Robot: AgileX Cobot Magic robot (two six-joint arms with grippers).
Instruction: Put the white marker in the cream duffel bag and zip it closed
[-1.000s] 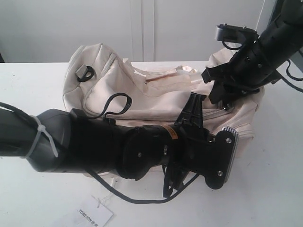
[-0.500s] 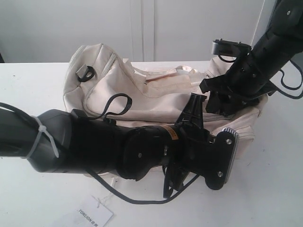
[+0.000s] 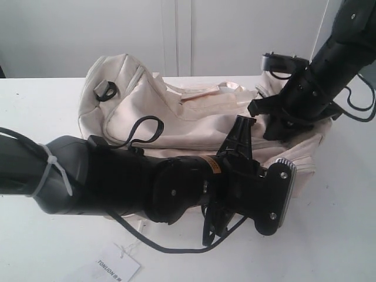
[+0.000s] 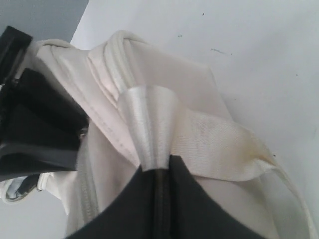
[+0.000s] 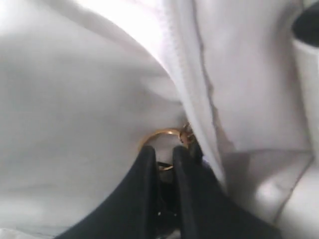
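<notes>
A white tabletop (image 3: 341, 235) is being seen in front of a pale wall (image 3: 235, 35), and a soft cream fabric duffel bag (image 3: 153, 117) is lying on it. The bag's long axis is running from left to right across the exterior view. One rounded end is pointing towards the left rear, and the other end is lying at the right, slightly nearer the camera.

The left pincer (image 4: 158, 174) is being held against the near side of the bag, towards its right half. Its dark jaws are being kept pressed together on a glossy satin strap (image 4: 149, 124), which is being looped over their tips and pulled up off the fabric.

The right pincer (image 5: 162, 154) is being pressed onto the top of the bag's right end, just beyond the left pincer. Its two fingers (image 5: 144, 174) are being drawn almost together on a gold metal ring pull (image 5: 158, 133); a sliver of the ring is showing in the narrow gap between them. A zipper track (image 5: 179, 55) is running past the ring in the cream fabric.

A black D-ring (image 3: 106, 91) is being shown on the bag's left end. A white paper tag (image 3: 114, 267) printed "TONLION" is lying on the table in front of the bag, well apart from both pincers.
</notes>
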